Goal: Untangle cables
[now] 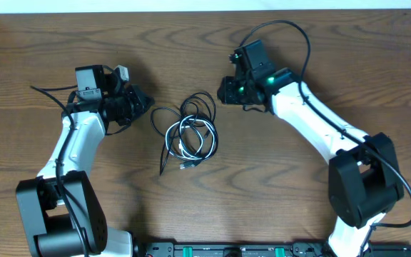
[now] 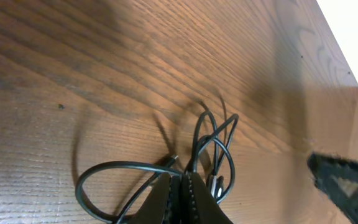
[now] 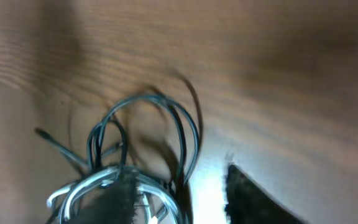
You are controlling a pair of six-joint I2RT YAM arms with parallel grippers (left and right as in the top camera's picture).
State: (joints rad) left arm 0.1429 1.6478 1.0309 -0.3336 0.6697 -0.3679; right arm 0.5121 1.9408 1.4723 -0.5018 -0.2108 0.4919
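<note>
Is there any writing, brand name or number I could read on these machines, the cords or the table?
No readable text in any view.
Black bar at the table's near edge: green marks, too small to read.
Black cord, white cord, wooden table: no print visible.

Black cord [image 1: 214, 139] and white cord [image 1: 183, 135] looped together mid-frame, wooden table [image 1: 262, 193] — left gripper [image 1: 144, 100], right gripper [image 1: 224, 91] either side
</note>
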